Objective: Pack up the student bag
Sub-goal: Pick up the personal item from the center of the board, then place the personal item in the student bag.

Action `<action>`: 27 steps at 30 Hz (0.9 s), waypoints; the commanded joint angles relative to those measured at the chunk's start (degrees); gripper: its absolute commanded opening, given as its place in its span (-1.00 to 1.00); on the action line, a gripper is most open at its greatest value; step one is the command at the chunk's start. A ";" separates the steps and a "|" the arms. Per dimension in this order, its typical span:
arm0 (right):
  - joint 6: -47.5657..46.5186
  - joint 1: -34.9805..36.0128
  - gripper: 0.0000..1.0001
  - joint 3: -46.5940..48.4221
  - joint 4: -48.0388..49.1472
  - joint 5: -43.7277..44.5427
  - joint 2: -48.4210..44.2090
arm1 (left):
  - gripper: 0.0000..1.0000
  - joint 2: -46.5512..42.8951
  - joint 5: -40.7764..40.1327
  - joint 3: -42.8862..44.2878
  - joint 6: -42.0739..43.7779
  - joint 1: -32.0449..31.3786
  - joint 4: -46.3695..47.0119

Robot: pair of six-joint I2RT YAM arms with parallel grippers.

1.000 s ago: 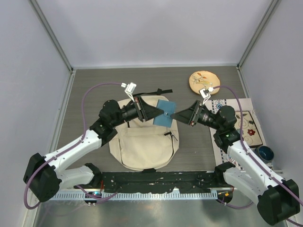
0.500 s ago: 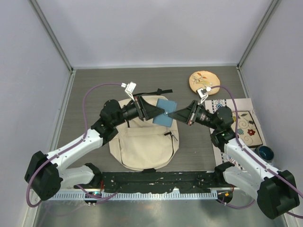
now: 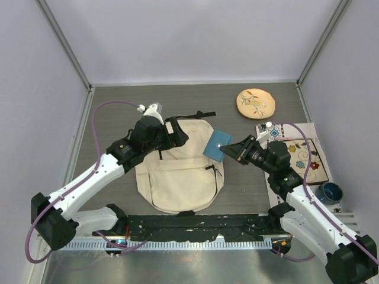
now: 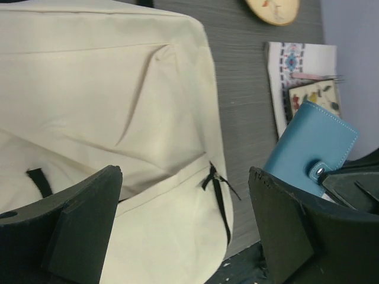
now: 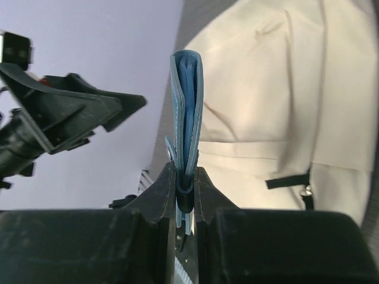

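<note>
The student bag, a large cream backpack with thin black straps, lies flat on the table between the arms. A small blue notebook with a snap clasp hangs just off the bag's upper right edge. My right gripper is shut on its right side. In the right wrist view the notebook stands edge-on between the fingers of the right gripper. My left gripper hovers open over the bag's top. In the left wrist view the left gripper holds nothing, with the bag below and the notebook to the right.
A round tan embroidered disc lies at the back right. A patterned mat covers the right side of the table under my right arm. A dark blue cup stands by its near corner. A black rail runs along the near edge.
The left gripper let go of the blue notebook, opened wide and drew back to the left. The right gripper shut on the notebook and carried it slightly right and nearer.
</note>
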 commanded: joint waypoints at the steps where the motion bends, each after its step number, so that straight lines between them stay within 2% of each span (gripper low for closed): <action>1: -1.69 0.17 -0.99 -1.37 -4.18 5.07 -0.21 | 0.79 5.02 -6.48 6.10 2.65 0.02 -13.65; 6: -1.42 0.18 -0.99 -0.93 -3.56 5.16 0.50 | 0.66 11.34 -4.80 8.82 -0.25 -1.82 -13.65; 11: -1.95 0.18 -0.99 -0.49 -3.56 5.86 1.02 | 0.66 15.75 -9.63 12.43 -4.72 -5.87 -19.62; 18: -1.42 0.26 -0.98 -0.58 -2.25 4.98 1.73 | 0.64 16.54 -14.29 10.76 -10.44 -6.05 -19.63; 27: -1.69 0.18 -0.98 -0.93 -1.19 4.63 2.52 | 0.56 23.22 -14.82 13.67 -11.68 -6.05 -21.39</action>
